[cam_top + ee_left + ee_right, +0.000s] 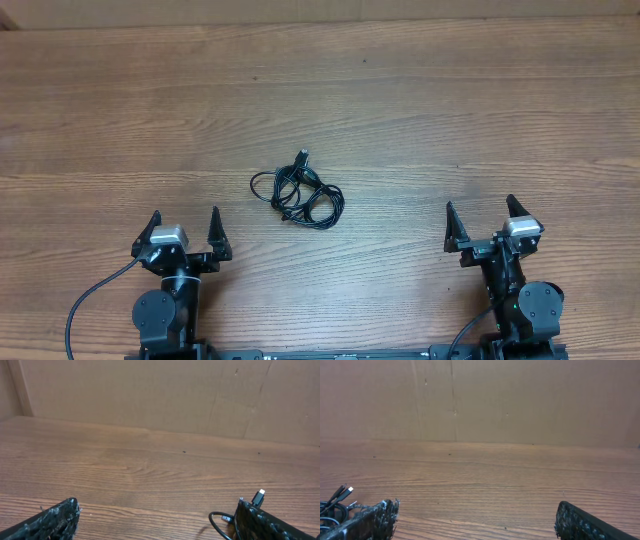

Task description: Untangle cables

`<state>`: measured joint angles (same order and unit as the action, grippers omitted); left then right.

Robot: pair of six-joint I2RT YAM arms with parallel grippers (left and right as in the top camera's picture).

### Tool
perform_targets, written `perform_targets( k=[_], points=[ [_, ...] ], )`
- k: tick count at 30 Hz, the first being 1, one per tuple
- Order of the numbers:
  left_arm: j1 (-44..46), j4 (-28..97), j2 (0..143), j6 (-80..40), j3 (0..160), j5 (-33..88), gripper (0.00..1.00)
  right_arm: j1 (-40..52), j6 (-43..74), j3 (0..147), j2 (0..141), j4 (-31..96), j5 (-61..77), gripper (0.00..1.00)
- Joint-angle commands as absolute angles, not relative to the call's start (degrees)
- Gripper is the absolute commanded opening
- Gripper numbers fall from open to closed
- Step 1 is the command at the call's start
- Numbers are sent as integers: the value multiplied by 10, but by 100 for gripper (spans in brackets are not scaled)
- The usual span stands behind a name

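The cables [298, 192] lie in a small black tangle of loops at the middle of the wooden table [420, 110], one plug end pointing away from me. My left gripper [184, 222] stands open near the front edge, to the lower left of the tangle and apart from it. My right gripper [480, 214] is open too, well off to the tangle's right. In the left wrist view a cable loop [220, 522] and a silvery-tipped plug [259, 496] peek out beside the right finger. The right wrist view catches plug ends [340, 494] at its far left.
A plain brown cardboard wall [150, 395] stands along the table's far edge. Thin black robot cables [85, 305] trail from the grippers at the front.
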<state>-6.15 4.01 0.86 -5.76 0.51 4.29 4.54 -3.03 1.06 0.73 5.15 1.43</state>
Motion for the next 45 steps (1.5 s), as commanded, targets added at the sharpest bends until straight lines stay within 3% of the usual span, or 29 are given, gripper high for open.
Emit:
perform_targets(
  k=[1,45],
  points=[
    [-63,42,3,-51,3,43,100,44,-31,4,2,48,9,100],
    [-63,63,3,-51,16,60,99,44,-31,4,2,48,9,100]
  ],
)
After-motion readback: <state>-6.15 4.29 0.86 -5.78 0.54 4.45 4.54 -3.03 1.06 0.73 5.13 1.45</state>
